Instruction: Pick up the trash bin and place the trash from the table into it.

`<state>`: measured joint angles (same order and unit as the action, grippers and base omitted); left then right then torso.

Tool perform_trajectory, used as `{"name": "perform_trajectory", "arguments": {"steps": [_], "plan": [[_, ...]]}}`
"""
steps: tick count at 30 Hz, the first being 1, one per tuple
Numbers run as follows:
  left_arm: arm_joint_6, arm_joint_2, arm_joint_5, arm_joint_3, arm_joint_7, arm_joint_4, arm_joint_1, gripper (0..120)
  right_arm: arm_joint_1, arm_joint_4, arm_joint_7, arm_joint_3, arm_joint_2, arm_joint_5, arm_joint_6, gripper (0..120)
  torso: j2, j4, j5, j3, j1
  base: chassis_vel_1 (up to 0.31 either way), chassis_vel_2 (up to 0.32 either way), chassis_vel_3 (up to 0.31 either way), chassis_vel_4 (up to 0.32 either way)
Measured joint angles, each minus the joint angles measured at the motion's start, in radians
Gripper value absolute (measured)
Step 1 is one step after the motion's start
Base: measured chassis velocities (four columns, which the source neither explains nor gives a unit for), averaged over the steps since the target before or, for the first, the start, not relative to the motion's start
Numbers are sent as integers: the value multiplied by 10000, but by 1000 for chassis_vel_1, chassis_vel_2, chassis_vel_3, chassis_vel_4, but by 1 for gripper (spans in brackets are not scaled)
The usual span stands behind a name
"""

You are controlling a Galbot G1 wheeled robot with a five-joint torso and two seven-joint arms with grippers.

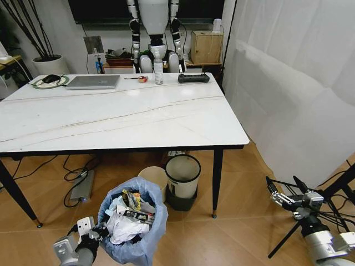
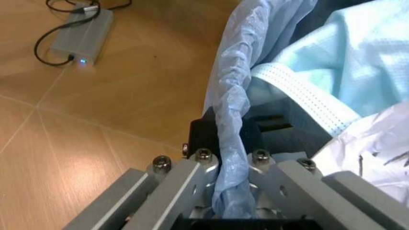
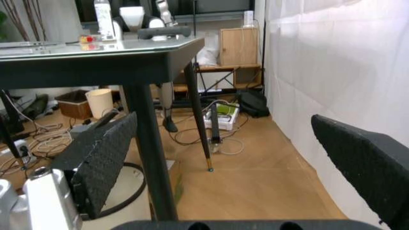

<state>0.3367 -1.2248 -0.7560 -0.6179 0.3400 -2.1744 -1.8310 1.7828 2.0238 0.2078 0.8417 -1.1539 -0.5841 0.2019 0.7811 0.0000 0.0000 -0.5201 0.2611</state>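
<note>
Veined white marble surface [image 1: 127,113] above a tan floor.
Left end effector [image 2: 231,191] pinches the trash bin's [image 1: 135,230] crinkly blue bag rim; right end effector [image 1: 284,191] hangs wide open.

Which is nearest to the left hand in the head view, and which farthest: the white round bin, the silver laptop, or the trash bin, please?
1. The trash bin, gripped at its bag rim by the left hand.
2. The white round bin, under the table edge.
3. The silver laptop, on the table's far side.

The trash bin [image 1: 135,227] is held up off the floor before the table [image 1: 116,119], trash [image 1: 126,221] inside it.
</note>
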Motion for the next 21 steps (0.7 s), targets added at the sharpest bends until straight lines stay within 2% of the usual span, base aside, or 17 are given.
{"name": "perform_trajectory", "arguments": {"steps": [11,21], "plan": [[0,-40,-1,7,0,76,35,0,0,0,0,0,0,0,0,100,-460,0,1,271,-187,0,0,0,0],[-6,-105,-143,76,0,577,253,0,0,0,0,0,0,0,0,100,-924,0,0,542,-381,0,0,0,0]]}}
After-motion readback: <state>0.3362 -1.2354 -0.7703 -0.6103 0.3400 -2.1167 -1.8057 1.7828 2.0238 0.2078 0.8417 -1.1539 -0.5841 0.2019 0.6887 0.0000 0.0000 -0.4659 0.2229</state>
